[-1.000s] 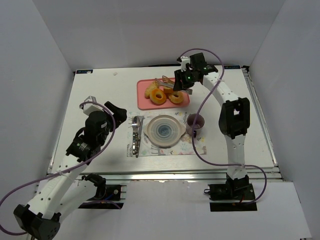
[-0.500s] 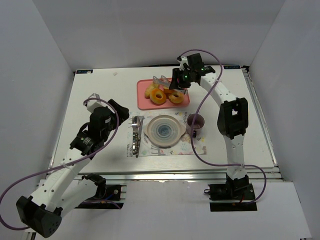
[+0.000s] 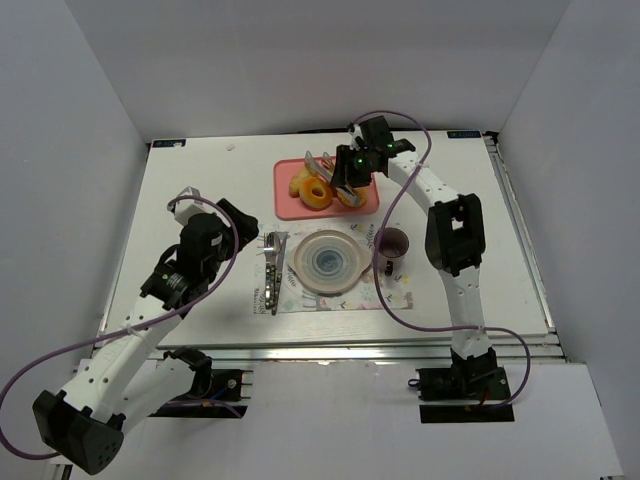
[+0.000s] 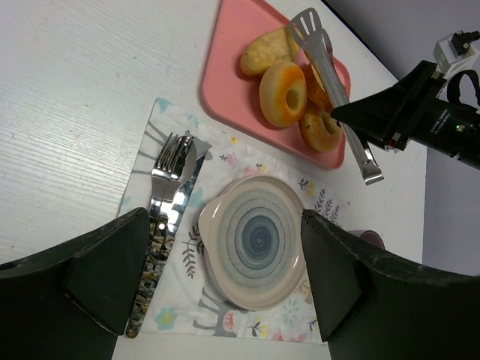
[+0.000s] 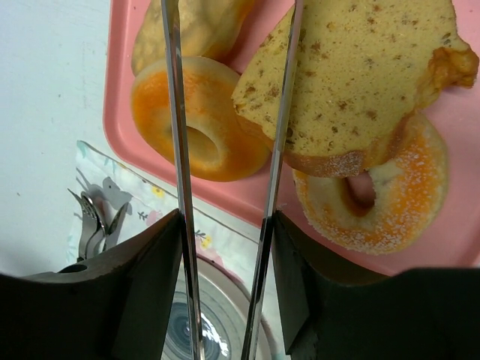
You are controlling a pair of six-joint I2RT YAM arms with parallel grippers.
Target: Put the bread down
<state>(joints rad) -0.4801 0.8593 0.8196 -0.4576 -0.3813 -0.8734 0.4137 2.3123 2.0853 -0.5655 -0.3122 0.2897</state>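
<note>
– Black fingers (image 4: pixel 105 277) of the left gripper (image 4: pixel 223 221) stood wide apart?
– Yes, with nothing held. Below the gap lay the round plate (image 4: pixel 255 241) on a flowered placemat (image 4: pixel 176 296). The fork and knife (image 4: pixel 166 184) lay just beside the plate, nearer one finger.
– And ahead of those jaws?
– The pink tray (image 4: pixel 225 82), past the placemat's far edge.
– What about the right gripper (image 5: pixel 225 217)?
– Its jaws were pressed onto a pair of metal tongs (image 5: pixel 177 135), one finger against each arm. The tong arms ran forward from the fingers, a little apart.
– What lay under them?
– Just ahead of the jaws, an orange donut (image 5: pixel 229 97) sat under one arm. A sugared donut (image 5: pixel 420 180) lay off to the other side. A brown-flecked bread chunk (image 5: pixel 360 75) rested on it, its edge under the other arm.
– And the bread?
– The bread (image 5: pixel 202 26) lay on the tray farthest from the jaws, beyond the orange donut and right against it, under that same arm. The tong tips fell outside the wrist view, so I could not tell whether they touched it.
</note>
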